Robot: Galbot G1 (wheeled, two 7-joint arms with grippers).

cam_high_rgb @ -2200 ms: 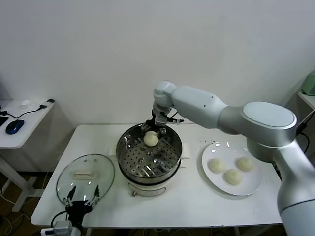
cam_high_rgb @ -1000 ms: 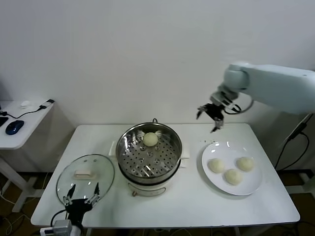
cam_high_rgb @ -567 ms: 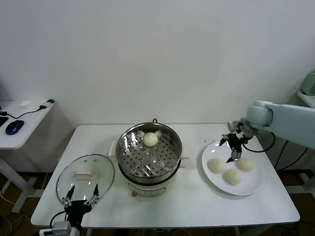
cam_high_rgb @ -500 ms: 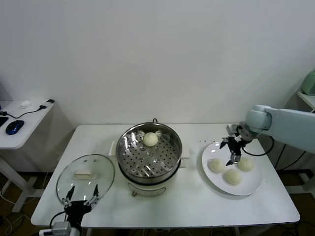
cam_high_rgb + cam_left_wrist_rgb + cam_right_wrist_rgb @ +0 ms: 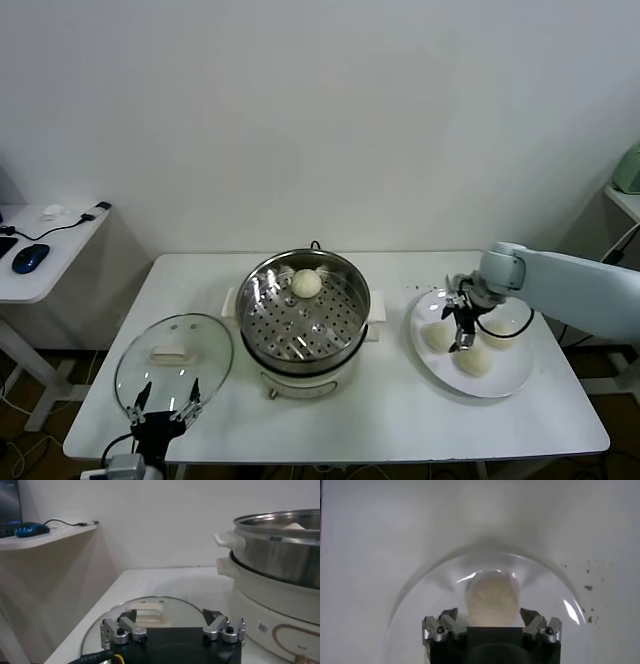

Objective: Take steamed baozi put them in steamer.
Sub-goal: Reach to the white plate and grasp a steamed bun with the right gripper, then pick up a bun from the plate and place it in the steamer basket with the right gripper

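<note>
White table [image 5: 390, 420] fills the lower frame. At centre sits the steamer [image 5: 304, 312] with one bun [image 5: 306, 283] inside. Right of it, the plate [image 5: 505, 380] holds three buns [image 5: 474, 360]; the right gripper [image 5: 460, 322] hangs spread over the leftmost. Lower left, the left gripper [image 5: 165, 405] idles spread by the glass lid [image 5: 172, 355].

My right gripper [image 5: 460, 322] hung on the right, jaws spread; my left gripper [image 5: 163, 412] waited near-left, spread too.

Shiny steel steamer [image 5: 303, 312]; smooth matt baozi [image 5: 306, 283].
</note>
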